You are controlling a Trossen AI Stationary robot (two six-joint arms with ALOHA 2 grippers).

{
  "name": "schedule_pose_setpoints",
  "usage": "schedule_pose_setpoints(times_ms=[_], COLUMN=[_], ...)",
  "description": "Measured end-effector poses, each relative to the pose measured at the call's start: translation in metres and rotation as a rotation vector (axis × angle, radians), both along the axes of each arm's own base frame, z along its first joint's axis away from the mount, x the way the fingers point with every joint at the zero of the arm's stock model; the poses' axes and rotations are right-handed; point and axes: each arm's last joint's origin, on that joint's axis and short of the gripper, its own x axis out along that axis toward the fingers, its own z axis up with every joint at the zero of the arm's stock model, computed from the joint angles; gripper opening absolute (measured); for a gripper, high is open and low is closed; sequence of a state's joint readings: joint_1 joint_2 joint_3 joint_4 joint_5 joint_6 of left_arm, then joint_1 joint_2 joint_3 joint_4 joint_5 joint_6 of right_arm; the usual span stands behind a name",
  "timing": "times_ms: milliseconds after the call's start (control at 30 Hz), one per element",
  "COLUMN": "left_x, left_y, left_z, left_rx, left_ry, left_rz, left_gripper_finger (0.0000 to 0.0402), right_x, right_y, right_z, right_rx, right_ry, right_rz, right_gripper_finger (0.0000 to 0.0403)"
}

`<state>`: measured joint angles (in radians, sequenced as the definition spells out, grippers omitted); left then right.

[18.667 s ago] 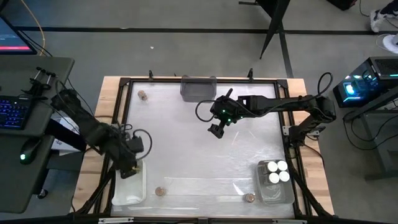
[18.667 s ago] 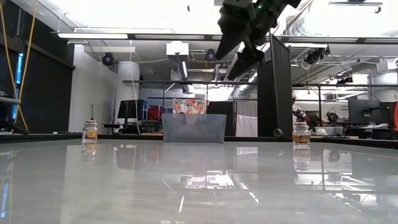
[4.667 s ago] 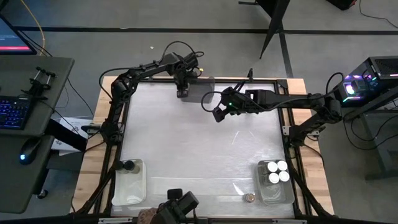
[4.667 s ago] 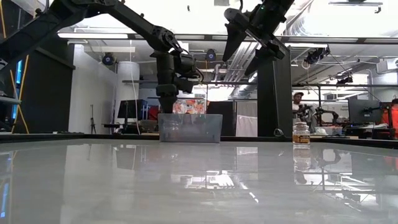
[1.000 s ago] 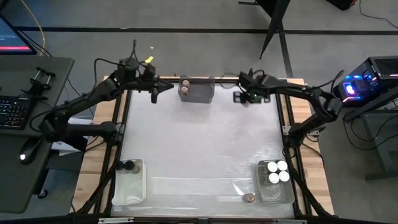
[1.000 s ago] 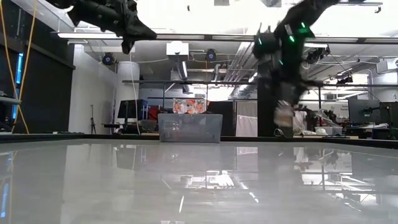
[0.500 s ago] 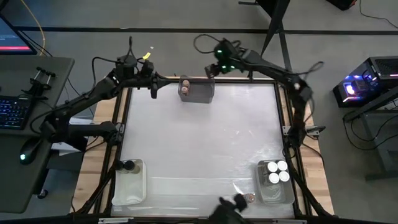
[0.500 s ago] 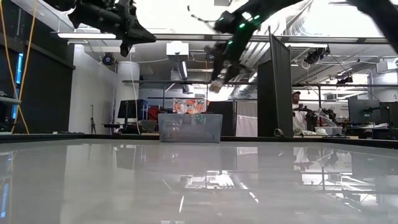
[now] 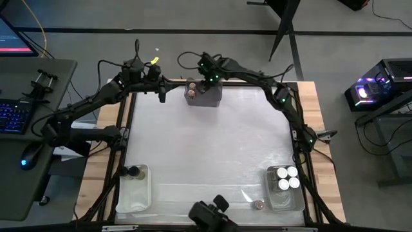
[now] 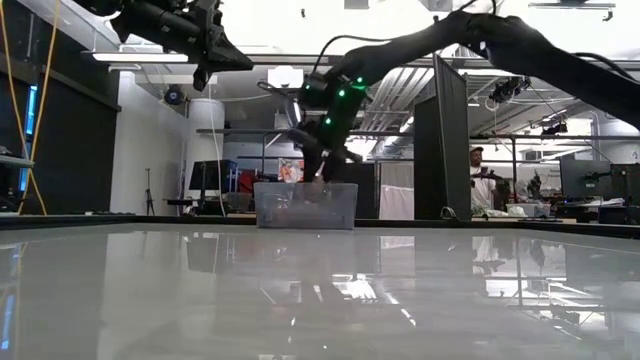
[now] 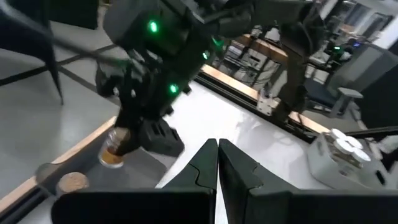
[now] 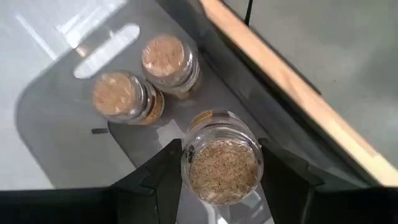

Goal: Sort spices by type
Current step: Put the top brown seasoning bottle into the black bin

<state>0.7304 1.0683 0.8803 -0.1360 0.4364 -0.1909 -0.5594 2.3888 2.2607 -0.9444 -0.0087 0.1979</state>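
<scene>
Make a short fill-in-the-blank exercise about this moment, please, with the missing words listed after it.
1. The right end effector holds a cork-topped jar over the grey bin at the table's ____ edge.
2. That bin already holds ____ cork-topped jars.
3. The clear bin near the right front corner holds jars with ____ lids.
4. The left end effector has its fingers ____.

Missing words: far; two; white; shut
</scene>
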Motion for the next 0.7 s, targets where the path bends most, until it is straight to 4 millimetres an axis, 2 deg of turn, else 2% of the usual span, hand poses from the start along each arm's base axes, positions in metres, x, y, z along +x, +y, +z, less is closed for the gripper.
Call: schedule_pose_setpoints(times_ms=[167,267,467,700], left_x=[0.001,0.001,0.001,0.001], left_y=[-0.001,-0.001,-0.001,-0.001], left_z=[0.0,0.0,0.0,0.0], left_rx=[0.003,0.002,0.006,-0.009], left_ry=[0.003,0.003,0.007,0.003], left_rz=[0.006,0.005,0.02,0.025], left_gripper_finger=[0.0,0.0,0.0,0.0], right_x=[0.003,0.003,0.003,0.005], right_y=[0.001,0.001,0.001,0.0], right_z=[-0.014,-0.016,-0.015,-0.014], right_rx=[0.024,0.035,0.039,0.035], right_ry=[0.02,0.022,0.011,-0.015], right_rz=[-0.007,-0.024,-0.042,-0.059], right_gripper_finger=[0.0174,0.0174,0.0223,0.0234])
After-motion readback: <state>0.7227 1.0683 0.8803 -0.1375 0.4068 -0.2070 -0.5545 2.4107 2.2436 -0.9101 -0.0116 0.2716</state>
